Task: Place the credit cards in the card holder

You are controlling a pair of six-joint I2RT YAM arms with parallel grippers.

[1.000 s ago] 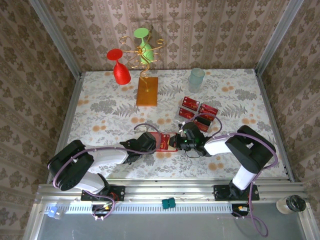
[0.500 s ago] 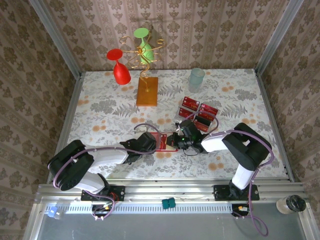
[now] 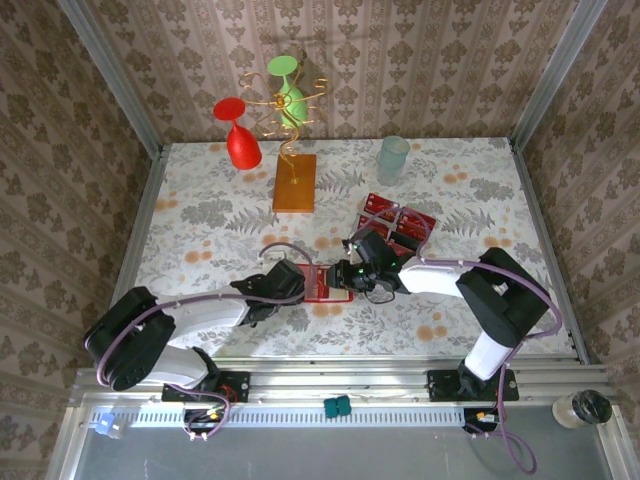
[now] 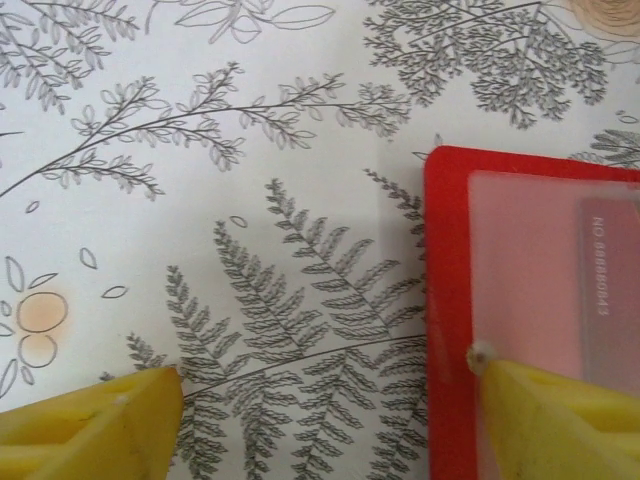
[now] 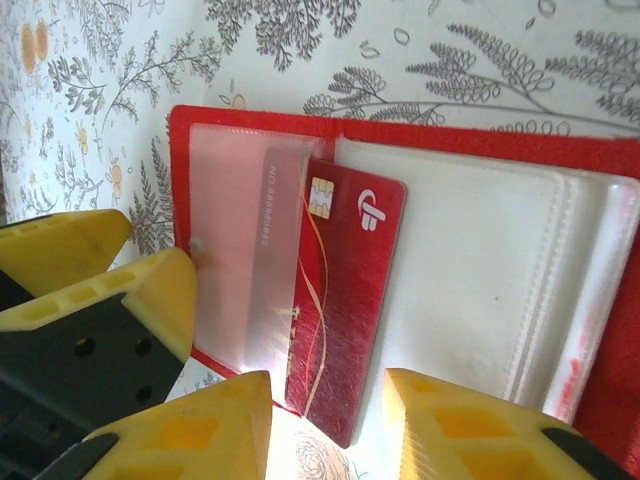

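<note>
Left fingers (image 4: 110, 420) spread, one pins card holder (image 4: 447, 300). Right fingers (image 5: 210, 430) open astride credit card (image 5: 345, 270): nudge it straight, fully in.

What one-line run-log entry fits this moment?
left claw open, resting on card holder | right claw open, straddling credit card partly in pocket

Fern-printed white table (image 3: 200, 220): orange-brown rectangular block (image 3: 294, 183) upper centre; pale green translucent cup (image 3: 393, 155) to its right; small red cards (image 3: 415, 218) mid-right; open red wallet (image 3: 322, 284) centre.
</note>
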